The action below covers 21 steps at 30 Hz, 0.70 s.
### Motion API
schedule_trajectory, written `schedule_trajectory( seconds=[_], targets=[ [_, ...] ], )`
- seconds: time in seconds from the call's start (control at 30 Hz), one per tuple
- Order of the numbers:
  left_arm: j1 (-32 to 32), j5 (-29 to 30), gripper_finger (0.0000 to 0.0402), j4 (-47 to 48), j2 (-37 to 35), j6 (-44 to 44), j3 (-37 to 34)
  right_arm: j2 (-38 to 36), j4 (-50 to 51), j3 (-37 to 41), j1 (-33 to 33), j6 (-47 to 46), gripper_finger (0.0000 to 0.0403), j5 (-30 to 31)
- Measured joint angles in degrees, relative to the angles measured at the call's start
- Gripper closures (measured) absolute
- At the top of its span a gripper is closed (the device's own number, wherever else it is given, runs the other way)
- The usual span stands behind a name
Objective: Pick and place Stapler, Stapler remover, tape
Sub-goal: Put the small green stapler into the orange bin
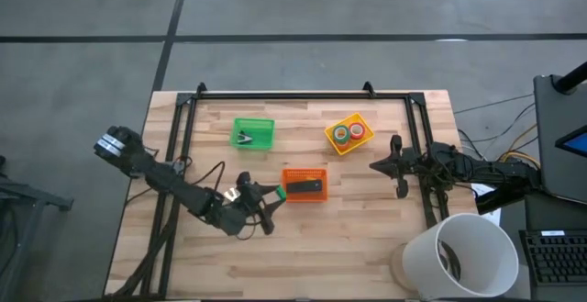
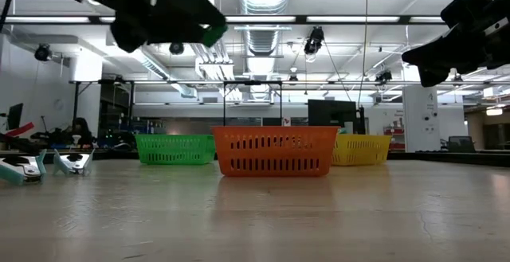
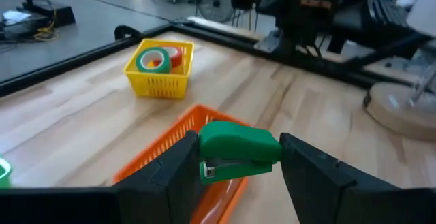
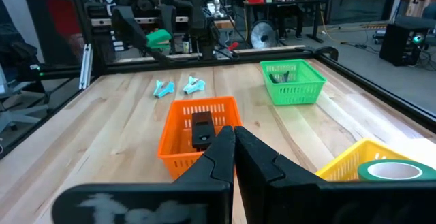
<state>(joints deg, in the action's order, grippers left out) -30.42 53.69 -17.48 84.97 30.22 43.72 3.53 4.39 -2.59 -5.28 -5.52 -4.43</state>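
Note:
My left gripper is shut on a small green stapler, lifted just beside the near-left edge of the orange basket. A slim black stapler lies inside that basket. The yellow basket holds the tape rolls. In the green basket lies a small dark staple remover. Two pale cyan staple removers rest on the table near the left arm. My right gripper is shut and hovers over the table's right side, touching nothing. My left gripper pinches the green stapler between its two fingers, one on each end of the body, so the stapler lies across the gap. The stapler is lifted clear and roughly level above the orange basket's rim.
A black frame rail runs round the table's far, left and right sides. A large white bucket stands at the near right corner. Bare wood lies along the near edge and between the baskets.

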Motion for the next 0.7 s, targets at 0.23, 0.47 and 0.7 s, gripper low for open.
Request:
schedule_trajectory(
  seconds=[0.23, 0.47, 0.7],
  targets=[
    [3.6, -3.9, 0.0211, -8.6, 4.6, -1.3, 0.0, 0.0, 0.0, 0.0, 0.0, 0.0, 0.0394, 0.0],
    [5.4, -6.6, 0.0211, -10.0, 9.6, -0.6, 2.1, 0.0, 0.0, 0.0, 0.0, 0.0, 0.0394, 0.0],
    [7.0, -8.8, 0.0211, -9.9, 16.0, -3.6, 4.5, 0.0, 0.0, 0.0, 0.0, 0.0, 0.0394, 0.0]
  ],
)
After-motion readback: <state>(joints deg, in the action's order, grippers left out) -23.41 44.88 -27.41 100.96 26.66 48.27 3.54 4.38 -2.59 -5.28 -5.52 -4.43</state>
